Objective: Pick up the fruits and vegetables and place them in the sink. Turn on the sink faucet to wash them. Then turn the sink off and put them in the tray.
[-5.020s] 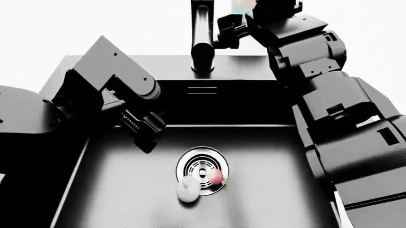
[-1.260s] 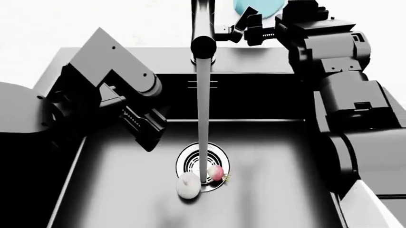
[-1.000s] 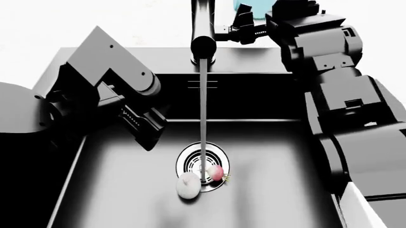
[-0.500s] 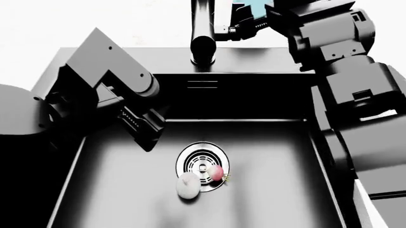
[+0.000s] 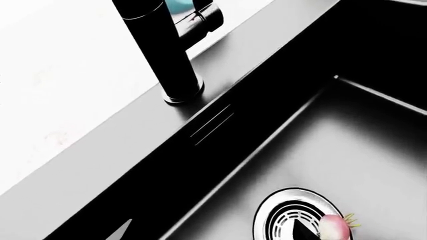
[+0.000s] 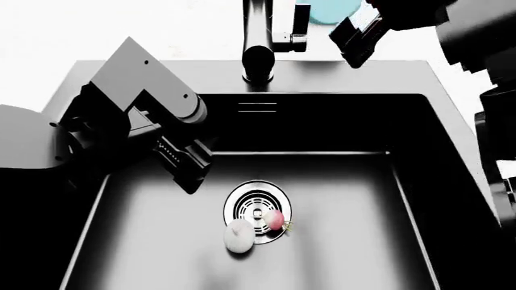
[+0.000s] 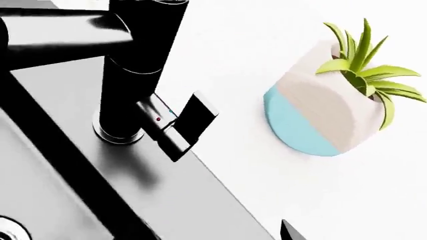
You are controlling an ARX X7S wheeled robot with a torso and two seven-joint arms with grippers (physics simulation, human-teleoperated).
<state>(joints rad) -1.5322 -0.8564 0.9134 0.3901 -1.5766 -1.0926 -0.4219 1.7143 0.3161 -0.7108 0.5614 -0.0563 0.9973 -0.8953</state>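
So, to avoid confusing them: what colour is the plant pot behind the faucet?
White above, light blue below; right wrist view.

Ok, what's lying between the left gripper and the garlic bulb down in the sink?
Nothing: in the head view, only bare black sink floor separates the left gripper from the garlic bulb. The drain and radish sit off to the side.

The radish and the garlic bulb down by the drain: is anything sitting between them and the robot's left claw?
Nothing visible does. The radish and garlic bulb lie uncovered at the drain, and the left gripper hangs above the sink floor up and to their left, with only bare basin between. No water runs from the faucet.
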